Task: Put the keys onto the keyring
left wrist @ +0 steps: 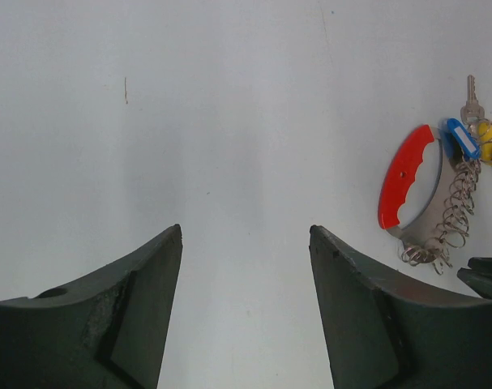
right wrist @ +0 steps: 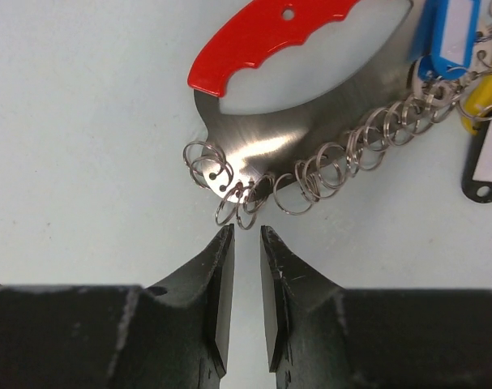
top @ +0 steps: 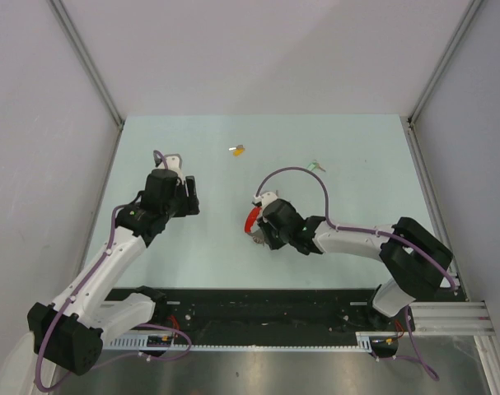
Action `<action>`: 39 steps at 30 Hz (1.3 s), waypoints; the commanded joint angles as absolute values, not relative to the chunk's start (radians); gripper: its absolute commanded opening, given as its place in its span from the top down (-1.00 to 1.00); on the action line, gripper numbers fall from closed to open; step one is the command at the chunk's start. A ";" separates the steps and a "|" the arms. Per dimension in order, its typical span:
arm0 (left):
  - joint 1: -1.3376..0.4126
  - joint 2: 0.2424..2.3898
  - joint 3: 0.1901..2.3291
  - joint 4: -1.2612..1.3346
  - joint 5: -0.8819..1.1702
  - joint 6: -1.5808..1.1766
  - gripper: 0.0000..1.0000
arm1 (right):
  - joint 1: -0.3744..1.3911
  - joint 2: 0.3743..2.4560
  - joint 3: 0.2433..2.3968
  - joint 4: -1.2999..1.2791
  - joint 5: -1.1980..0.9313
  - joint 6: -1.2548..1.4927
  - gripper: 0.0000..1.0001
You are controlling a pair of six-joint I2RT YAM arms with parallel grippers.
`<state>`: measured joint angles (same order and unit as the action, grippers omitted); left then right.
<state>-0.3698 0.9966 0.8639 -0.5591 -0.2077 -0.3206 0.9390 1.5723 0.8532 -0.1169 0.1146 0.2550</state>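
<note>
From above, my right gripper point(top: 262, 229) sits right at the keyring point(top: 250, 220), mid-table; my left gripper point(top: 189, 196) hangs well apart to the left, over bare table point(top: 151, 140); the yellow key point(top: 238, 150) lies farther back between the arms, and the green key point(top: 317, 166) lies back on the right; neither is on the keyring.

From the left wrist, my left gripper point(left wrist: 246, 233) is spread wide with nothing in it; the keyring point(left wrist: 401, 174) lies off to the right, its blue tag point(left wrist: 460, 138) beside the red band.

From the right wrist, my right gripper point(right wrist: 246, 233) is nearly closed, a thin slit between the fingers and nothing in it; the keyring point(right wrist: 278, 36) lies just ahead, and the small wire rings point(right wrist: 244, 212) at the corner of its steel plate point(right wrist: 270, 138) lie just off my fingertips.

I judge that I am at the opening step, securing the keyring; no key is picked up yet. Next I must pinch one ring or the plate corner without pushing the bunch away, so the left gripper can fetch a key; the rings are thin and may slip.
</note>
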 commanded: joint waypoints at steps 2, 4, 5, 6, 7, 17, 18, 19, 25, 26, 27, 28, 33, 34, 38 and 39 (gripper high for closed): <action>-0.361 0.999 0.861 -0.545 -0.215 -0.296 -0.39 | 0.954 1.618 0.851 -0.040 0.114 0.227 0.53; -0.360 0.999 0.861 -0.545 -0.215 -0.295 -0.40 | 0.957 1.629 0.853 -0.029 0.106 0.226 0.53; -0.360 1.000 0.861 -0.545 -0.215 -0.295 -0.39 | 0.965 1.629 0.851 -0.028 0.104 0.224 0.53; -0.360 1.000 0.861 -0.545 -0.215 -0.295 -0.40 | 0.968 1.628 0.853 -0.026 0.101 0.225 0.53; -0.360 1.002 0.862 -0.545 -0.215 -0.295 -0.40 | 0.971 1.628 0.851 -0.025 0.097 0.222 0.53; -0.360 1.005 0.861 -0.545 -0.209 -0.295 -0.40 | 0.985 1.569 0.853 -0.011 -0.023 0.187 0.52; -0.360 1.003 0.862 -0.545 -0.210 -0.293 -0.40 | 0.985 1.563 0.851 -0.014 -0.006 0.190 0.52; -0.360 1.005 0.861 -0.545 -0.210 -0.295 -0.40 | 0.985 1.556 0.851 -0.018 0.000 0.192 0.52; -0.360 1.002 0.862 -0.545 -0.206 -0.293 -0.40 | 0.976 1.532 0.851 -0.046 0.227 0.244 0.53; -0.360 1.002 0.862 -0.545 -0.206 -0.293 -0.40 | 0.971 1.537 0.851 -0.046 0.241 0.253 0.54; -0.360 1.002 0.862 -0.545 -0.206 -0.293 -0.40 | 0.966 1.542 0.853 -0.045 0.242 0.268 0.53; -0.360 1.002 0.862 -0.545 -0.206 -0.293 -0.40 | 0.962 1.552 0.851 -0.041 0.244 0.276 0.54; -0.359 1.000 0.861 -0.545 -0.204 -0.293 -0.40 | 0.948 1.578 0.851 -0.011 0.249 0.314 0.55; -0.360 1.000 0.861 -0.545 -0.203 -0.293 -0.40 | 0.948 1.580 0.851 -0.009 0.249 0.318 0.55; -0.360 1.002 0.861 -0.543 -0.202 -0.293 -0.40 | 0.937 1.611 0.851 0.041 0.238 0.331 0.55; -0.360 1.002 0.861 -0.546 -0.199 -0.293 -0.40 | 0.934 1.615 0.851 0.047 0.230 0.331 0.55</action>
